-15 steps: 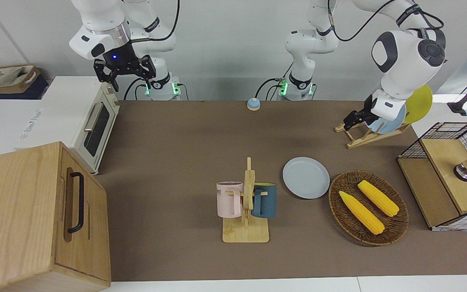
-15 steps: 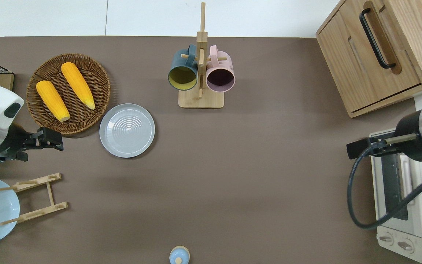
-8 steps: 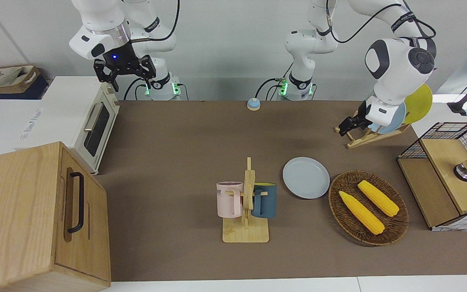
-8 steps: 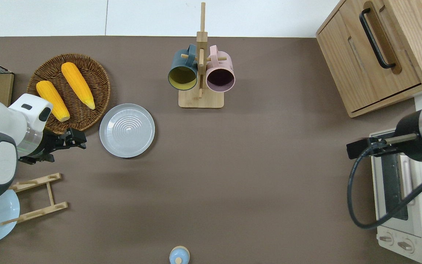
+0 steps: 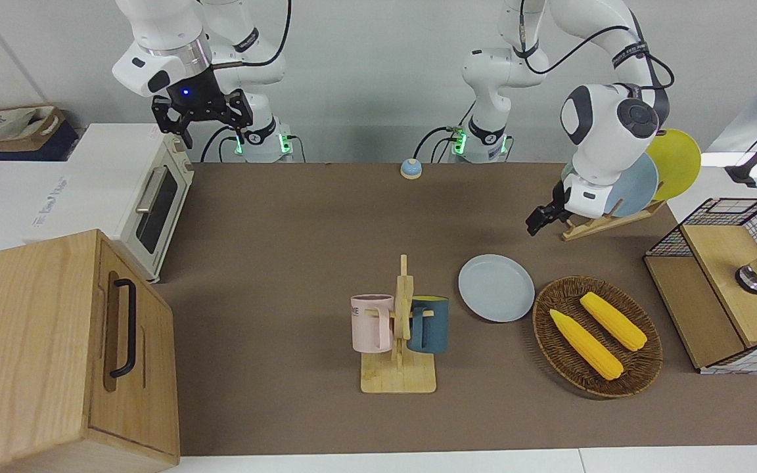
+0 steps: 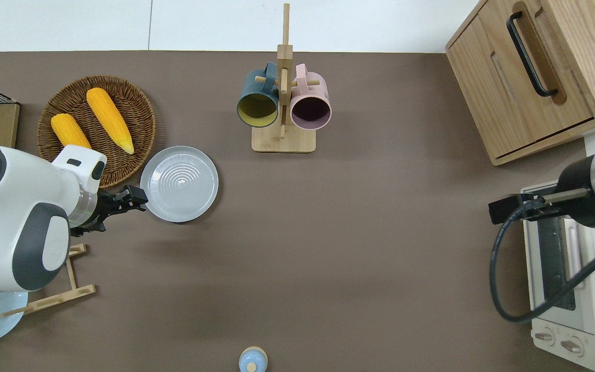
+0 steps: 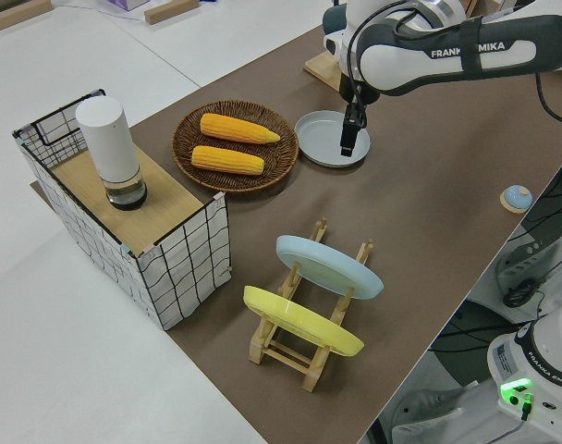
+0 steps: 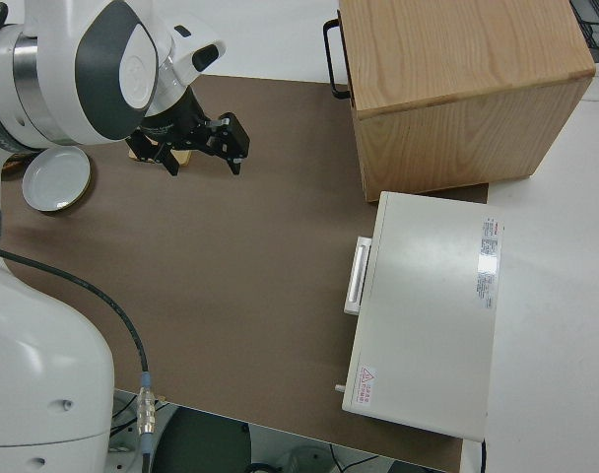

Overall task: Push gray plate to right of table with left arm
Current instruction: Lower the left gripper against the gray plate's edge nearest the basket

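Observation:
The gray plate (image 6: 179, 183) (image 5: 496, 288) (image 7: 332, 139) lies flat on the brown table (image 6: 328, 248), between the wicker basket and the mug stand. My left gripper (image 6: 140, 198) (image 5: 539, 220) (image 7: 348, 143) hangs in the air over the plate's rim, on the side toward the left arm's end of the table. Its fingers are wide open and hold nothing, and it does not touch the plate. The right gripper (image 5: 206, 126) (image 8: 203, 163) is parked, with its fingers spread open and empty.
A wicker basket (image 6: 142, 111) with two corn cobs touches the plate's edge. A mug stand (image 6: 283, 142) stands farther from the robots. A dish rack (image 5: 589, 226) holds a bluer plate (image 5: 638, 182) and a yellow plate (image 5: 681, 164). A wooden cabinet (image 5: 56, 348) and toaster oven (image 5: 148, 197) stand at the right arm's end.
The left arm has swung away from the dish rack toward the gray plate, and its gripper has come over the plate's rim. The plate and the right arm have not moved.

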